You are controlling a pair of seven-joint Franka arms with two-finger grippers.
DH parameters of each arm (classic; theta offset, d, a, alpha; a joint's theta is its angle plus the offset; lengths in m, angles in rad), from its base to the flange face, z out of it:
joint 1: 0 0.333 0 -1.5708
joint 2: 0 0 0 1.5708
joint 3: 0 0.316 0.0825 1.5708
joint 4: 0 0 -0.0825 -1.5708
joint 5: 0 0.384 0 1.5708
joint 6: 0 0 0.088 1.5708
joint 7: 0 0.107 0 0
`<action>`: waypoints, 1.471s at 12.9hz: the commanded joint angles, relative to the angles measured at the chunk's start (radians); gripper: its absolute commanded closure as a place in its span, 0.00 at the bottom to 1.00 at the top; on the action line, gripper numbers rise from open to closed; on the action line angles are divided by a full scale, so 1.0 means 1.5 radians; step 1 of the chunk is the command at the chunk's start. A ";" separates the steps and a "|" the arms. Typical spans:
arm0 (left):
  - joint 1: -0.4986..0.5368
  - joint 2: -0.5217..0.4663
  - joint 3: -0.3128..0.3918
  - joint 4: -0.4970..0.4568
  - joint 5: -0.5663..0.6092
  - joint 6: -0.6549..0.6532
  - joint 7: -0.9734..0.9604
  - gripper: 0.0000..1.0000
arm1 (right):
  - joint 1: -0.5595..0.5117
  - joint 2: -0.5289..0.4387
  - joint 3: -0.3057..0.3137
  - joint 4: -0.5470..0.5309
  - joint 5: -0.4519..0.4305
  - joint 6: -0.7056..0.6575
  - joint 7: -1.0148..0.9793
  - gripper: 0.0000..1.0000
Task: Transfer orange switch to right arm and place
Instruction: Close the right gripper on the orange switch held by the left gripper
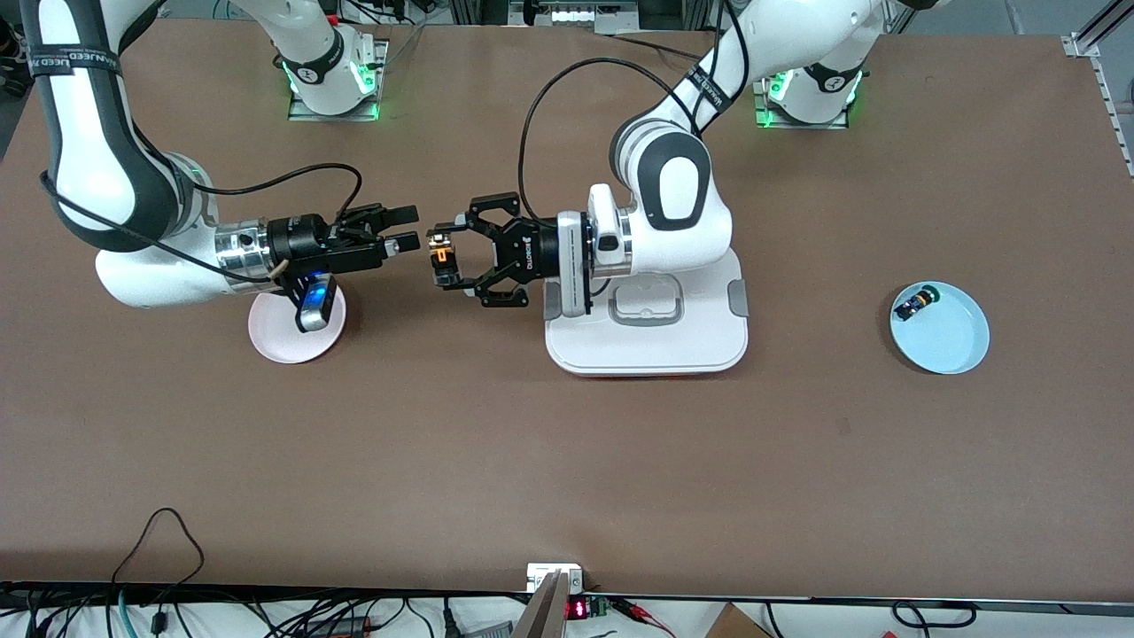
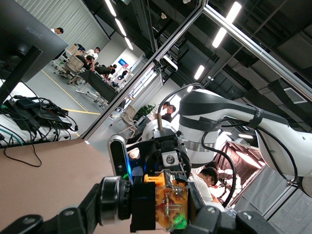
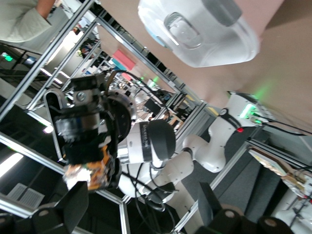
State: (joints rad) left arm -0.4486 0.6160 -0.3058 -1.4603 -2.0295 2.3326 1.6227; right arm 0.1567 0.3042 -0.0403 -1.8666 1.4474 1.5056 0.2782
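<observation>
Reaching in level from both ends of the table — left gripper (image 1: 440,259) clamping shut, fingers pointing at the right gripper (image 1: 409,228), which is gaping wide, seemingly just short of contact, both wrists lying horizontal.

We see the left gripper (image 1: 440,257) clamped on the orange switch (image 1: 438,255), up over bare table (image 1: 567,461) between the pink plate (image 1: 285,341) and the white tray (image 1: 700,341). Right gripper (image 1: 406,228) faces it, fingers apart, just beside the switch, not touching. Blue plate (image 1: 961,350) at the left arm's end holds a small dark part (image 1: 913,304).
</observation>
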 commanded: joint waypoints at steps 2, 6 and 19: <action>-0.001 0.012 0.013 0.023 -0.015 0.000 0.003 1.00 | -0.003 0.000 0.000 0.006 0.049 0.033 0.027 0.00; -0.002 0.013 0.013 0.022 -0.012 0.000 0.006 1.00 | -0.001 0.013 0.000 0.014 0.050 0.043 0.020 0.00; -0.051 0.041 0.037 0.064 -0.019 0.007 0.005 1.00 | 0.013 0.071 0.001 0.100 0.050 0.043 0.032 0.00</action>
State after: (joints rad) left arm -0.4985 0.6556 -0.2759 -1.4067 -2.0295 2.3329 1.6226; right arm 0.1707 0.3950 -0.0394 -1.7489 1.5035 1.5680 0.3038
